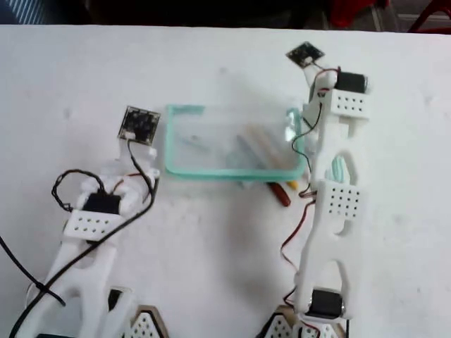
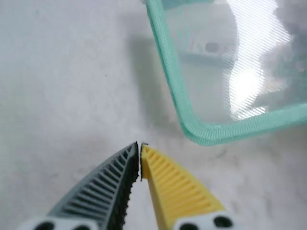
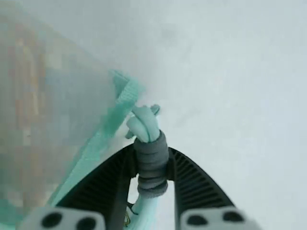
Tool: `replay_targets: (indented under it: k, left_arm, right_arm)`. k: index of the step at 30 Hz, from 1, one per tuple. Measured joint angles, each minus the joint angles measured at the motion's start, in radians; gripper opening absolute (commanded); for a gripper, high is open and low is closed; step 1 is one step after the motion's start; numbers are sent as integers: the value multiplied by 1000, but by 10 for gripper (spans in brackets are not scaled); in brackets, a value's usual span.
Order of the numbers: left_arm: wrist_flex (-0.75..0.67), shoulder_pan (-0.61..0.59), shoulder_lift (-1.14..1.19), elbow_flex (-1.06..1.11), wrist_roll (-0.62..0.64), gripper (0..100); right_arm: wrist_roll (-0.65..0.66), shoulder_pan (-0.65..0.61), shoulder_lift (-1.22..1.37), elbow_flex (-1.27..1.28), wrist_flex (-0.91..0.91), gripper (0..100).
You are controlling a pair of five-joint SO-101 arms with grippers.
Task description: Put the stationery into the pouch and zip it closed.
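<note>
The right gripper [image 3: 151, 178] is clenched on the zip pull [image 3: 149, 160], a grey ribbed sleeve with a pale green tab sticking out past the black fingers. The pull sits at the green fabric edge of the pouch [image 3: 122, 103], at the pouch's right end. I cannot tell whether the zip is open or closed.

The left gripper [image 2: 140, 149] is clenched on nothing. Its grey finger and yellow finger meet at the tips, and it sits over bare bench [image 2: 62, 72] just beside a rounded corner of the pouch [image 2: 192, 127], not touching it.

From the high view, the pouch [image 1: 184, 171] lies flat near the middle of the bench [image 1: 211, 63], long side across, between the two arms. It is clear with a green border. Through the clear side a few long pens [image 1: 254, 144] show underneath, lying at a slant toward the right half; they are too blurred to count.

A red pen [image 1: 280, 194] lies on the bench outside the pouch, touching or just beside its near edge close to the right corner, and slanting toward the near edge of the bench.
</note>
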Motion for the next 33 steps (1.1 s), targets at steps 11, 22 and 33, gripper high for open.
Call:
replay_targets:
  k: [11,22,33]
  left_arm:
    - [58,0,-147,60,57,177]
    - [275,0,-884,229,63,260]
    - [439,0,-1157,204,63,264]
  right_arm:
    - [-63,-107,-388,8,64,17]
    - [-176,-247,-717,176,66,17]
    - [-364,-562,-1089,459,66,17]
